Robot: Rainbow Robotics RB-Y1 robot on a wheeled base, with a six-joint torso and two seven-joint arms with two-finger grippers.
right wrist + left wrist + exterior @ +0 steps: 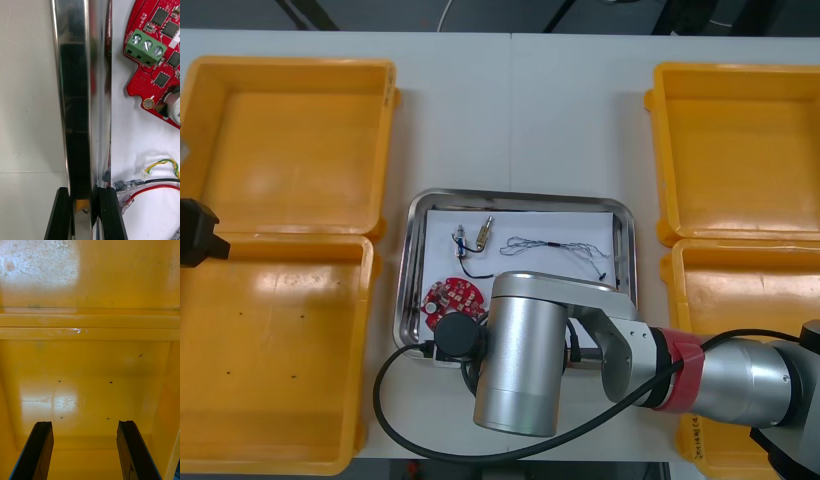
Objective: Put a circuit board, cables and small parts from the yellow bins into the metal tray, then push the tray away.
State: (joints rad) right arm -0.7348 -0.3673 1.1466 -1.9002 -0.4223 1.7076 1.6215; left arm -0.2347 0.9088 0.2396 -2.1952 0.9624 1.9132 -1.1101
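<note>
The metal tray [520,196] lies between the yellow bins and is white inside. It holds a round red circuit board [451,298], a twisted blue and white cable [560,247] and small metal parts [472,236]. My right arm reaches over the tray's near edge. In the right wrist view my right gripper [83,215] is shut on the tray's shiny rim [75,112], one finger on each side. Just inside the rim lie the circuit board [159,56], a green and yellow cable [161,164] and a black cable [163,181]. My left gripper [85,450] hangs open over a bin floor [90,390].
Two yellow bins [285,145] stand at the left and two more [740,140] at the right, all with bare floors. The left arm [196,233] shows at the left edge above the seam between the left bins. Bare table [520,110] lies beyond the tray.
</note>
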